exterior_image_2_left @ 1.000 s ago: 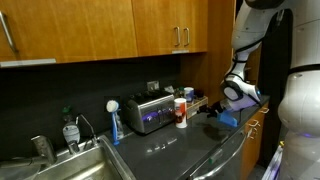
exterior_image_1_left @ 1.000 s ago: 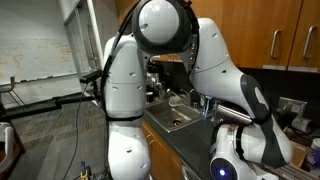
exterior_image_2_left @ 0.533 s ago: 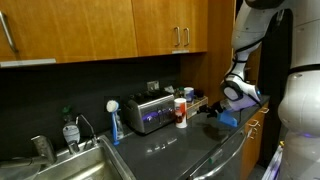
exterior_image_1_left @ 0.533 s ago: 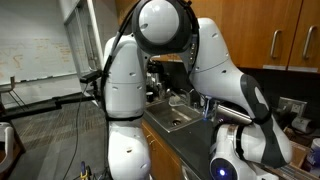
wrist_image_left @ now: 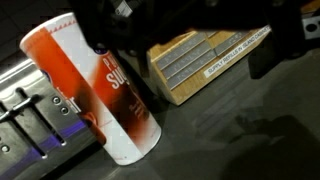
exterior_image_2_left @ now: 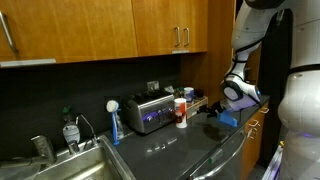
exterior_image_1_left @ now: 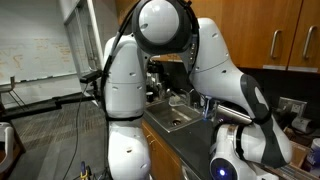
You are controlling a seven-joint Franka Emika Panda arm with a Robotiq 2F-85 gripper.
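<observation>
A red and white cylindrical canister (wrist_image_left: 105,95) stands on the dark counter next to a silver toaster (wrist_image_left: 25,120). In the wrist view my gripper (wrist_image_left: 185,45) is open, with its dark fingers (wrist_image_left: 268,55) spread above a wooden box of labelled packets (wrist_image_left: 195,60). Nothing is between them. In an exterior view the gripper (exterior_image_2_left: 212,106) hovers just right of the canister (exterior_image_2_left: 181,111) and the toaster (exterior_image_2_left: 147,112), a little above the counter. The robot's body hides the gripper in the exterior view taken from behind it.
A steel sink (exterior_image_2_left: 70,166) with a faucet (exterior_image_2_left: 40,149), a soap bottle (exterior_image_2_left: 70,130) and a blue-handled dish brush (exterior_image_2_left: 114,122) lie left of the toaster. Wooden cabinets (exterior_image_2_left: 130,30) hang overhead. Something blue (exterior_image_2_left: 229,121) sits below the wrist. The sink (exterior_image_1_left: 176,119) also shows beside the arm.
</observation>
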